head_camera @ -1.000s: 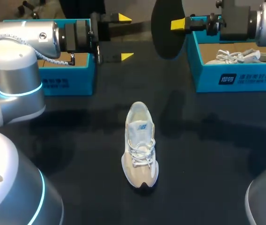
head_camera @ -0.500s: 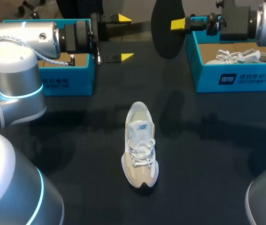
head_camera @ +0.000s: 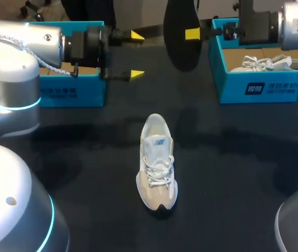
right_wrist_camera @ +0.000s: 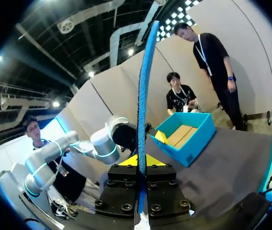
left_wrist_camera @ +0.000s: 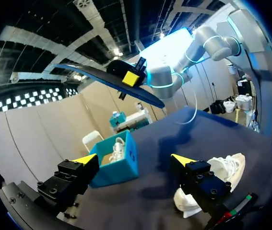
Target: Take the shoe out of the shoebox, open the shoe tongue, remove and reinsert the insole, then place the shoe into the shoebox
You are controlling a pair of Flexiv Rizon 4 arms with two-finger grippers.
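Observation:
A beige and white shoe (head_camera: 156,163) lies on the dark table in the middle, toe toward me; it also shows under my left gripper (left_wrist_camera: 222,179). My right gripper (head_camera: 192,34) is shut on a black insole (head_camera: 182,37), held up in the air at the back of the table. Seen edge-on, the insole (right_wrist_camera: 144,96) rises from between the right gripper's (right_wrist_camera: 140,163) fingers. My left gripper (head_camera: 136,54) stands open and empty, left of the insole and facing it. From there the insole (left_wrist_camera: 107,84) hangs ahead and above the left gripper (left_wrist_camera: 133,160).
A blue shoebox (head_camera: 80,89) stands at the back left behind my left arm. A second blue shoebox (head_camera: 264,86) at the back right holds another white shoe (head_camera: 264,63). Dark tabletop surrounds the middle shoe.
The right gripper has carried the insole a little to the left. My left gripper has shifted slightly toward the table's near side, still open.

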